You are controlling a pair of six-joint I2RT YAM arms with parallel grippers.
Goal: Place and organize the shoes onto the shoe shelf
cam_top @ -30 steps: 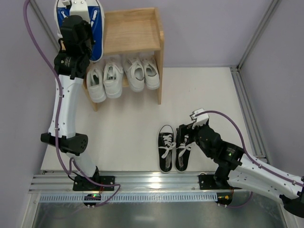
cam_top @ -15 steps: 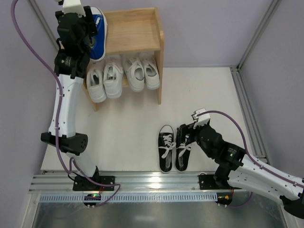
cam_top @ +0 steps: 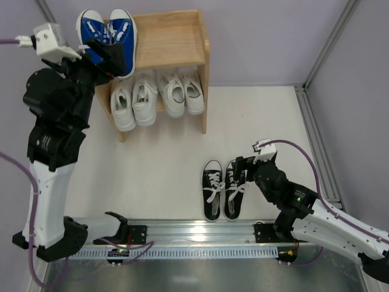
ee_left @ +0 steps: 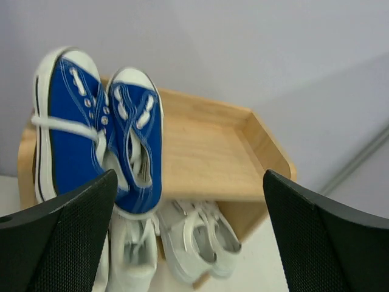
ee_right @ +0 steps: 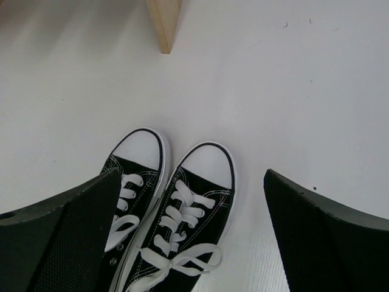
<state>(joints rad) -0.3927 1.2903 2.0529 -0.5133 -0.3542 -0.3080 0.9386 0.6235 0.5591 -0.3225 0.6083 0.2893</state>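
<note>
Two blue shoes [cam_top: 92, 31] [ee_left: 137, 146] lie side by side on the left of the shoe shelf's [cam_top: 173, 39] top tier, toes to the wall. Two pairs of white shoes [cam_top: 158, 97] [ee_left: 194, 240] fill the lower tier. My left gripper [cam_top: 104, 61] [ee_left: 188, 176] hangs open just in front of the blue pair, holding nothing. A black pair [cam_top: 222, 190] [ee_right: 182, 213] stands on the floor near the arms. My right gripper [cam_top: 243, 167] [ee_right: 191, 173] is open above the right black shoe, its jaws on either side and apart from it.
The right half of the top tier [ee_left: 206, 152] is bare wood. A shelf leg [ee_right: 164, 24] stands beyond the black pair. Metal frame rails [cam_top: 316, 146] run along the right side, and a purple wall [cam_top: 267, 36] stands behind the shelf.
My left gripper has opened and let go of a blue shoe, which now lies on the top tier beside its mate. The left arm has drawn back toward the left. The right arm barely moved.
</note>
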